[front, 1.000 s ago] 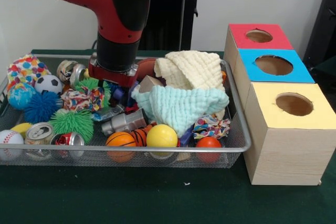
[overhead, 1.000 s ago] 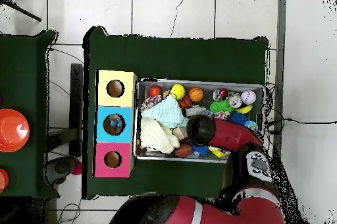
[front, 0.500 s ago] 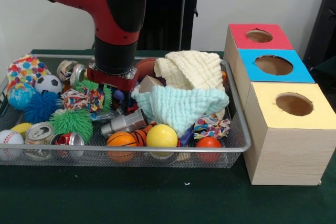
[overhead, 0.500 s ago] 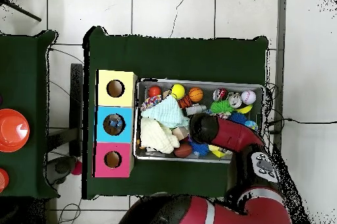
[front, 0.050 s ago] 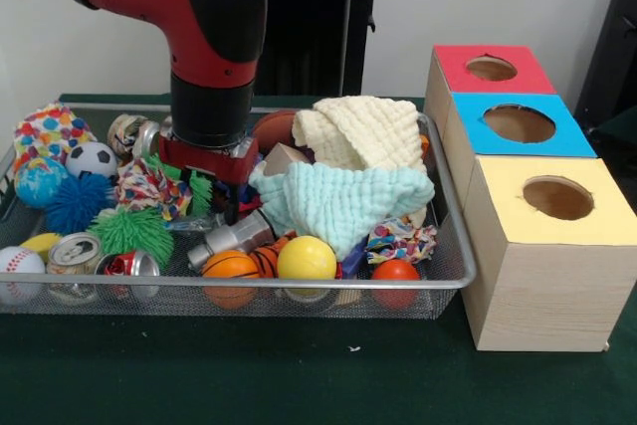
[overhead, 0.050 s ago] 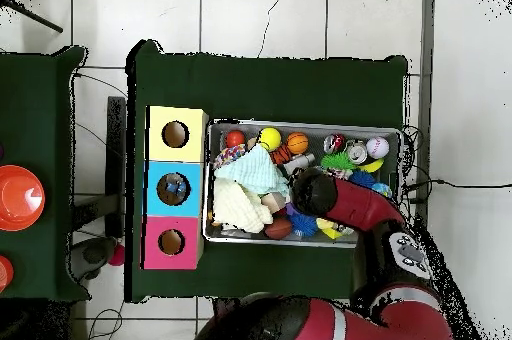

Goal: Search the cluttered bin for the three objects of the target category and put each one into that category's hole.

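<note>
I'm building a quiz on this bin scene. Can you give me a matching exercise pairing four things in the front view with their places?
Things:
1. yellow ball
2. baseball
3. red-topped box
4. mint cloth

Places:
A. farthest of the three boxes
B. bin's near left corner
C. near rim, between basketball and orange ball
D. draped mid-bin, below the cream cloth

Pairs: 1-C, 2-B, 3-A, 4-D

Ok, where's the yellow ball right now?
Front view: the yellow ball sits at the bin's near rim, between the basketball on its left and the small orange ball on its right.
</note>
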{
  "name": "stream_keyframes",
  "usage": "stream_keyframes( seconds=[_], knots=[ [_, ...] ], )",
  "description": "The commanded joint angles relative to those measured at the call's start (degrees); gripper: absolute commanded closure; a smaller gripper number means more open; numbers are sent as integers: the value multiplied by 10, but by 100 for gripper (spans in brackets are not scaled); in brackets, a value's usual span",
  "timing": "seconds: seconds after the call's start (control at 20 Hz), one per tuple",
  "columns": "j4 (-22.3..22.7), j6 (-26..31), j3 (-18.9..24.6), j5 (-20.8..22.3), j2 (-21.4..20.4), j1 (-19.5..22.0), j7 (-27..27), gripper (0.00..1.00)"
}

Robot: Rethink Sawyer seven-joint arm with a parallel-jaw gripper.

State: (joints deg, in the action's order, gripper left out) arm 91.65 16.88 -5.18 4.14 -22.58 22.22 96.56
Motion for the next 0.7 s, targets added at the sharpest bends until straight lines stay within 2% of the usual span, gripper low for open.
stream_keyframes(
  seconds=[0.05,0.3,0.7],
  knots=[
    [22,-75,62,-17,11,8,112,0],
    [15,-91,55,-13,18,4,107,0],
    [9,-86,46,-10,26,0,98,0]
  ],
)
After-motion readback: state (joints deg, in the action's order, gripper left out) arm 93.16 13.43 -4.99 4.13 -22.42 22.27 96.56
